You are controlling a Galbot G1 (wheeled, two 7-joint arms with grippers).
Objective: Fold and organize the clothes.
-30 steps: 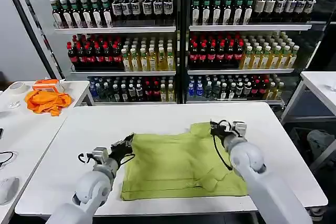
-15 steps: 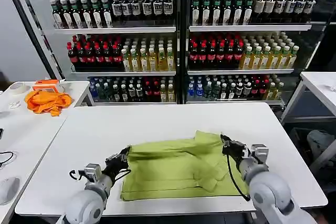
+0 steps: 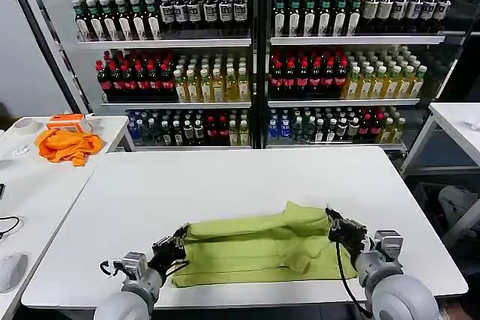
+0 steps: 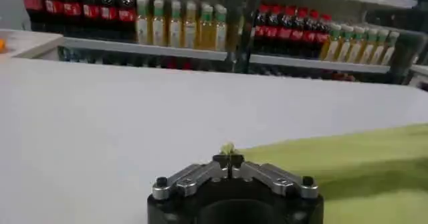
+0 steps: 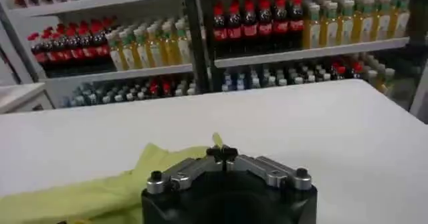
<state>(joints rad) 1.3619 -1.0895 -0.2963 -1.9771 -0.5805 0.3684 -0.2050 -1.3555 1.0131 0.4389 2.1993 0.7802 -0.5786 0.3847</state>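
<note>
Head view: the green T-shirt [image 3: 259,249] lies on the white table [image 3: 225,177] near its front edge, its far half drawn forward over the near half. The left gripper [image 3: 174,245] and right gripper [image 3: 337,228] each pinch a corner, so this fold looks nearly laid; further folds likely remain.

Left wrist view: jaws closed on a bit of green cloth.

Right wrist view: the same. No writing is legible.
</note>
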